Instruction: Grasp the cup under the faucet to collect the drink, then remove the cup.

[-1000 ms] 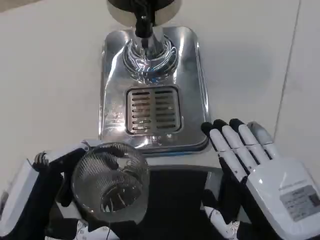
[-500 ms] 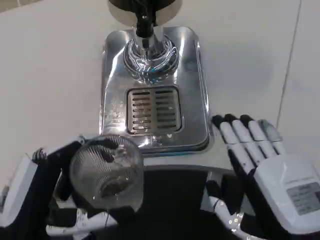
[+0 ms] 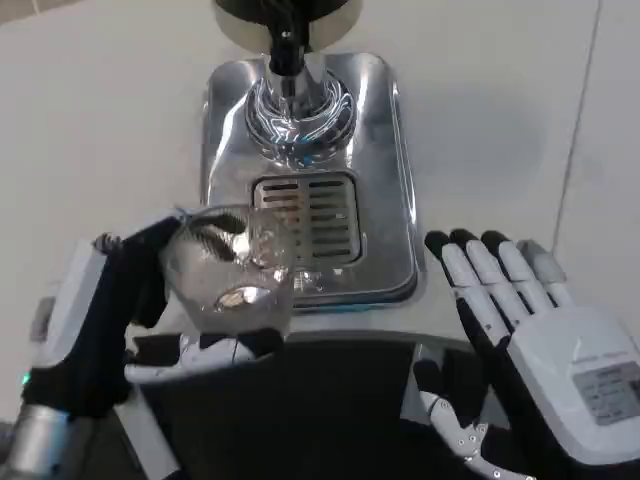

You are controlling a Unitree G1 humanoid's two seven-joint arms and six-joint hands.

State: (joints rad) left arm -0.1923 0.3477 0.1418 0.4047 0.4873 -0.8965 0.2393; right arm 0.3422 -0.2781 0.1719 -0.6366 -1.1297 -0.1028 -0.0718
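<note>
Left robot hand: the left robot hand [image 3: 120,310] is at the lower left, its black fingers wrapped around a clear glass cup [image 3: 228,268] — it grips the cup.

Cup: ribbed, transparent glass, tilted a little, with the opening toward the camera. It is held above the front left corner of the drip tray [image 3: 385,180] and overlaps the left part of the grille. It is not under the faucet; it is nearer to the robot than the faucet. If there is any drink inside, I cannot tell — there are only reflections in the glass.

Right robot hand: the right robot hand [image 3: 540,360] is at the lower right, with the white back up and the fingers [image 3: 478,290] stretched out and apart. It holds nothing. The fingertips point toward the front right corner of the drip tray and are near it, not touching.

Faucet: the black faucet [image 3: 285,45] stands at the top centre, above the shiny round base at the far end of the drip tray.

Drip tray: polished metal, rectangular, with a slotted grille [image 3: 310,220] in the middle.

Tabletop: the white tabletop [image 3: 90,130] carries the drip tray; a thin seam runs down its right side.
</note>
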